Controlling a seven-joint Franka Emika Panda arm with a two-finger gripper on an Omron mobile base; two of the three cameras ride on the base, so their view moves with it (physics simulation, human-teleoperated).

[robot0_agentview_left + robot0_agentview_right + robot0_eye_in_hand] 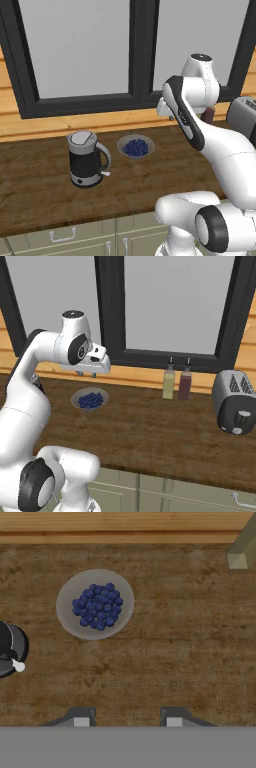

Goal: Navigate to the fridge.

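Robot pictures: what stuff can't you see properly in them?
- Toaster: left base view, cut off by the right edge and partly behind the arm.
- Dark bottle: left base view, mostly hidden behind the arm.
- Kettle: hand view, cut off by the left edge.
- Gripper: hand view, just the fingertips poke up, apart, holding nothing.
- Cabinet handle: right base view, cut by the bottom corner.
- Blueberry bowl: clear.
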